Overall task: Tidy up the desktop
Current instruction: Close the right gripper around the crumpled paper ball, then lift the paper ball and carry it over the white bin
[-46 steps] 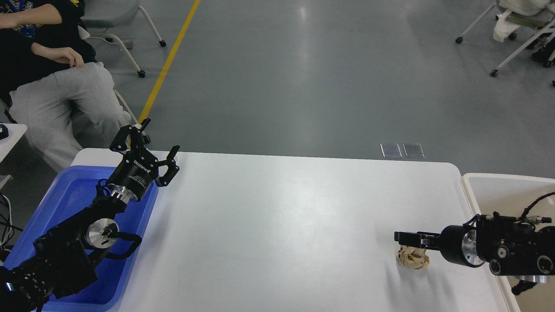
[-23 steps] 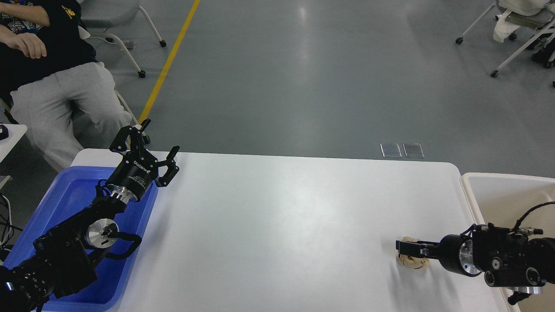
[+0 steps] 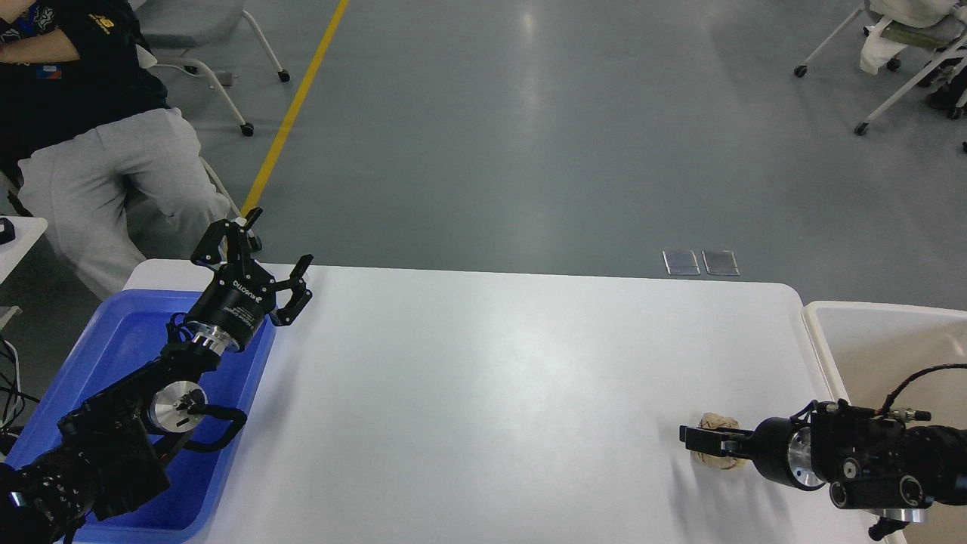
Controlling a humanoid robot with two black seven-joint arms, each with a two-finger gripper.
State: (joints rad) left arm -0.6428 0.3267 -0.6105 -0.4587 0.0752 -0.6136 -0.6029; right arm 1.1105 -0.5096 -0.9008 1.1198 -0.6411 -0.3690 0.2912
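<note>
The white desktop [image 3: 491,393] fills the middle of the head view. A small crumpled tan paper wad [image 3: 716,455] lies on it near the front right. My right gripper [image 3: 691,438] reaches in from the right, low over the desktop, with its dark fingers across the wad. It is seen side-on, so I cannot tell whether the fingers are open or closed on the wad. My left gripper [image 3: 281,236] is open and empty, held up over the back left corner of the desktop beside the blue tray.
A blue plastic tray [image 3: 113,355] sits at the desktop's left edge under my left arm. A cream-white bin [image 3: 823,332] stands off the right edge. A seated person [image 3: 98,166] is at the far left. Wheeled chairs [image 3: 899,45] stand at the back right.
My right gripper has come down and a little toward me, from just above the paper wad to level with it. The left arm has not moved. The person's hand moved out of view.
</note>
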